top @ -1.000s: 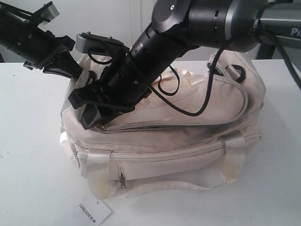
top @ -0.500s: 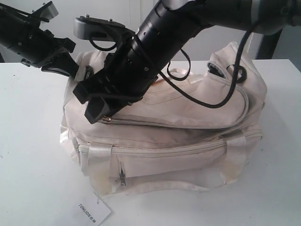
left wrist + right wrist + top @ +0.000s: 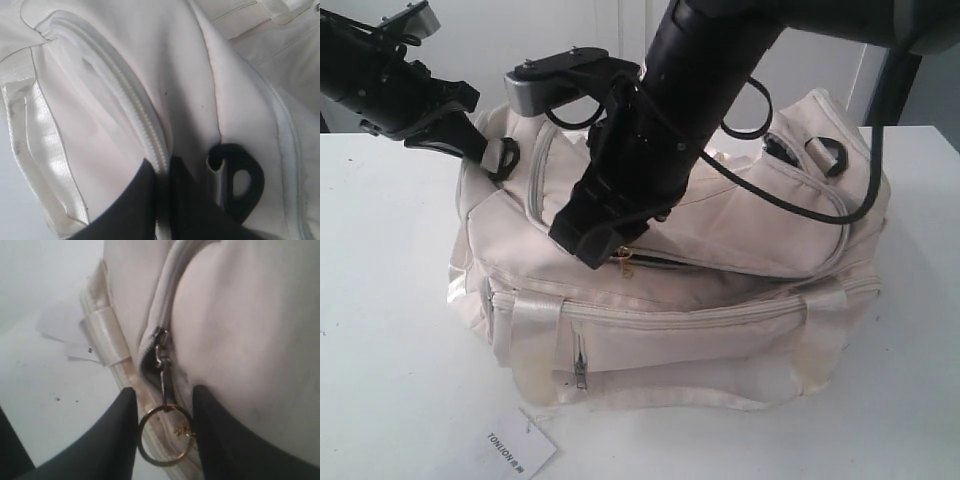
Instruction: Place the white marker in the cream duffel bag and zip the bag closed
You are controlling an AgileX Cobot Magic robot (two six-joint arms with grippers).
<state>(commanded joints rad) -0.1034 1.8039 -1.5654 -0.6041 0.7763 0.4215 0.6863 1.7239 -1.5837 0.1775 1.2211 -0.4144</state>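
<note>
Between right pincer [image 3: 162, 435] fingers, gold ring [image 3: 164, 436]

Marker not visible in any view. Duffel bag [image 3: 720, 330] interior hidden beneath its flap. Left end effector [image 3: 165, 200] cropped by frame edge; grip on bag fabric indeterminate. Paper tag [image 3: 507, 450] cropped below bag.

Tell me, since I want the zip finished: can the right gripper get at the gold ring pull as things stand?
Probably yes. The right gripper already has its fingers closed on the gold ring pull of the slider on the cream duffel bag. Nothing blocks it.
</note>
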